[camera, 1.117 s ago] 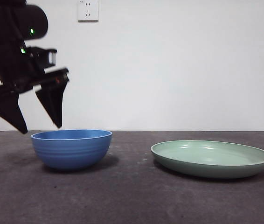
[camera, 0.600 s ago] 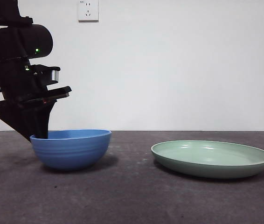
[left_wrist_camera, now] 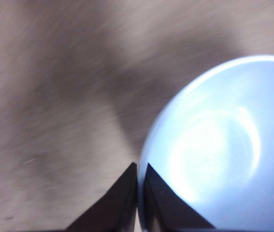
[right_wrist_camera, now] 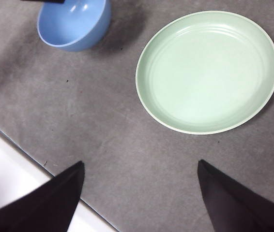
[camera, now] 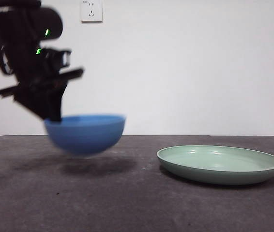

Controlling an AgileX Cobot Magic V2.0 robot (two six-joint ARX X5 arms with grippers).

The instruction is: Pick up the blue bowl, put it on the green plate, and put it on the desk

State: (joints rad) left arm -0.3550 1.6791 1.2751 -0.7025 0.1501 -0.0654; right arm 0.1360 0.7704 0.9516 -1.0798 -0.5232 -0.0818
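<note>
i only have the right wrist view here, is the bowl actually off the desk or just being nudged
Observer: It is off. In the front view the blue bowl hangs clear above the desk, its shadow below it.
Operator: is the grip on the rim?
Observer: Yes. The left gripper pinches the rim, one jaw inside the bowl, one outside.
Operator: anything on the plate?
Observer: No. From the side the green plate shows nothing above its rim; the right gripper waits open.

blue bowl [camera: 85, 134]: smeared by motion blur; cut off by the left wrist picture's edge
left gripper [left_wrist_camera: 139, 174]: blurred from the front
desk [left_wrist_camera: 54, 96]: streaked, texture unreadable in the left wrist view
</note>
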